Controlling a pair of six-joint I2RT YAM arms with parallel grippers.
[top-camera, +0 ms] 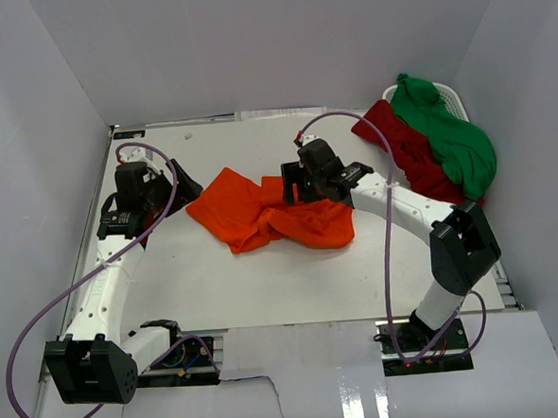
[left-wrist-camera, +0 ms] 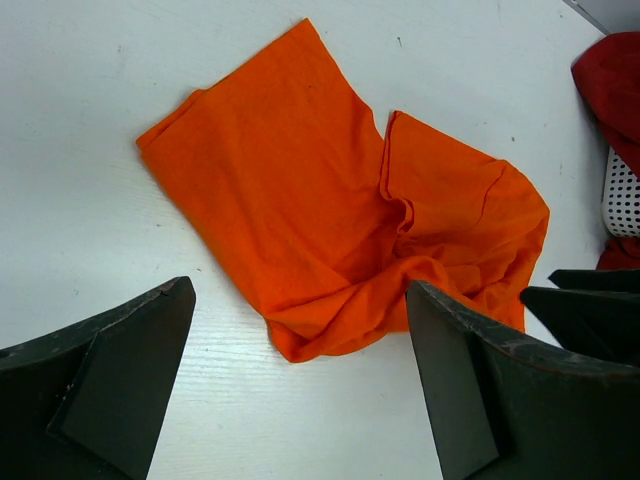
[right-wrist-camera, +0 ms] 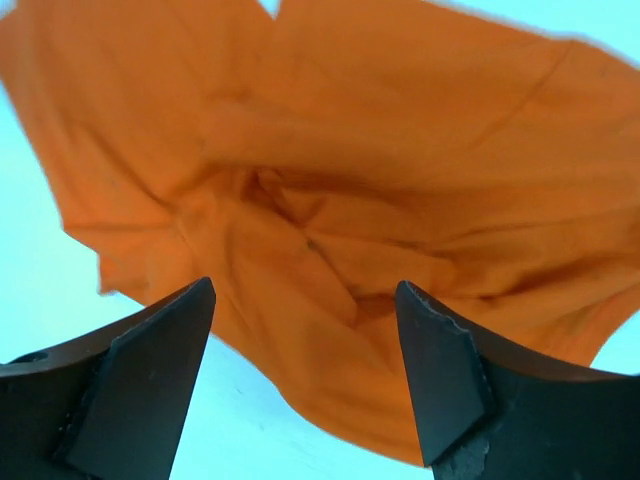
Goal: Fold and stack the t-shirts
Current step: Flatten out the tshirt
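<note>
T-shirt (top-camera: 251, 211) in orange lies crumpled, right claw (right-wrist-camera: 305, 290) spread apart seemingly above it, left claw (left-wrist-camera: 300, 288) apart nearby

Plain bright orange cotton t-shirt (top-camera: 270, 214) on a white table (top-camera: 265, 286); far right, a plain dark red cotton t-shirt (top-camera: 408, 154) and a plain green cotton t-shirt (top-camera: 450, 137). Left pincer (left-wrist-camera: 300, 290) and right pincer (right-wrist-camera: 305, 288) are black.

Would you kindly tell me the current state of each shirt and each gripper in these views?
orange t-shirt: unfolded, crumpled on the table.
dark red t-shirt: unfolded, heaped at the far right, partly under the green one.
green t-shirt: unfolded, bunched on top of the dark red one.
left gripper: open, holding nothing.
right gripper: open over the orange t-shirt, holding nothing.
</note>
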